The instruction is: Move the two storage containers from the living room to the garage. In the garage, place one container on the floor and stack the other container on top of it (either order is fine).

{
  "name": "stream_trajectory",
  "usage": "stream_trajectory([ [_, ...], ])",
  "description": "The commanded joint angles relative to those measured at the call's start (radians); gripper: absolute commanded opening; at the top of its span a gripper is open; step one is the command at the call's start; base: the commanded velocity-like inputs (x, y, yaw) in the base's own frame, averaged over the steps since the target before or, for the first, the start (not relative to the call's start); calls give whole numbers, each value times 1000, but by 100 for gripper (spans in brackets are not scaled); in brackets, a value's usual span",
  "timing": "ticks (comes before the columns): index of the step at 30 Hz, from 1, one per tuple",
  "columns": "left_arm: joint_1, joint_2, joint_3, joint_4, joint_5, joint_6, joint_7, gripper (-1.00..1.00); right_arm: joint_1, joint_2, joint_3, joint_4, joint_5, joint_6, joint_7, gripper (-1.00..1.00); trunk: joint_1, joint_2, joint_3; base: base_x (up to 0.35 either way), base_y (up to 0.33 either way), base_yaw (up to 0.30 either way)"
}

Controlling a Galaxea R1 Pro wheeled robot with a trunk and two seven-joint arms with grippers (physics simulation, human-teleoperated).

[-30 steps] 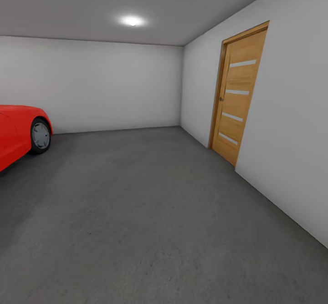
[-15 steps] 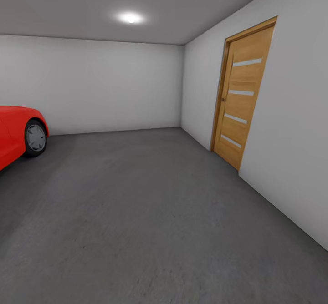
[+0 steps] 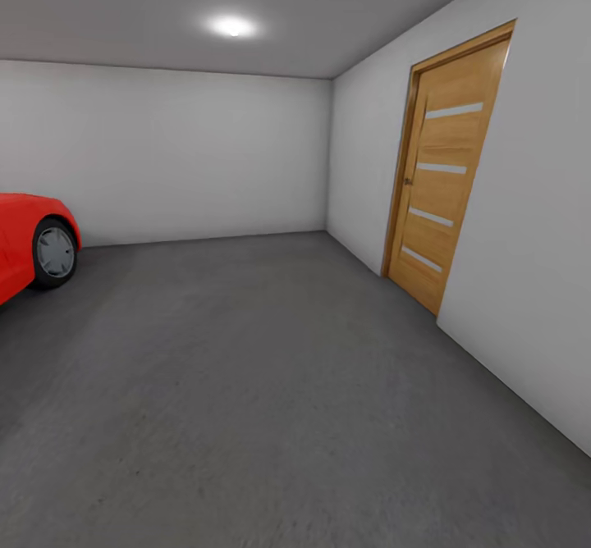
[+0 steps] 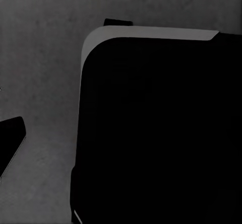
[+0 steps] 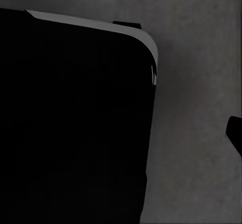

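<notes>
I am in the garage, facing its dark grey concrete floor (image 3: 271,384) and plain white walls. The two storage containers are out of view. The left wrist view looks down past a black, rounded part of my own body (image 4: 161,133) onto the floor (image 4: 40,73), with a dark tip (image 4: 10,141) at the picture's edge. In the right wrist view the same black body (image 5: 75,123) stands over the floor (image 5: 196,83), and a dark tip (image 5: 235,133) shows at the edge. Neither view shows how the jaws stand.
A red car (image 3: 29,240) stands at the left, its wheel (image 3: 55,253) toward me. A slatted light-wood door (image 3: 443,171), closed, is in the right wall (image 3: 533,269). The back wall (image 3: 180,154) lies ahead across open floor.
The head view has shifted: the car has slid further toward the left edge and the door appears larger and further right. That is the camera moving, not the things.
</notes>
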Motion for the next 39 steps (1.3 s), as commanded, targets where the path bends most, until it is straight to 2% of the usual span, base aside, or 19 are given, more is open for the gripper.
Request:
stream_trajectory([
  [1,0,0,-2,-1,8,-1,0,100,0,0,6,1,2,-4,0,100,1,0,-1,322,0,0],
  [8,0,-1,-7,0,5,1,0,100,0,3,2,1,-2,-4,-1,100,1,0,-1,322,0,-17],
  [34,0,-1,1,0,8,-1,0,100,-1,4,-3,1,-5,8,3,100,1,0,-1,323,0,-216],
  [39,0,-1,2,0,9,-1,0,100,-1,6,-1,1,-4,8,4,100,1,0,-1,322,3,-88],
])
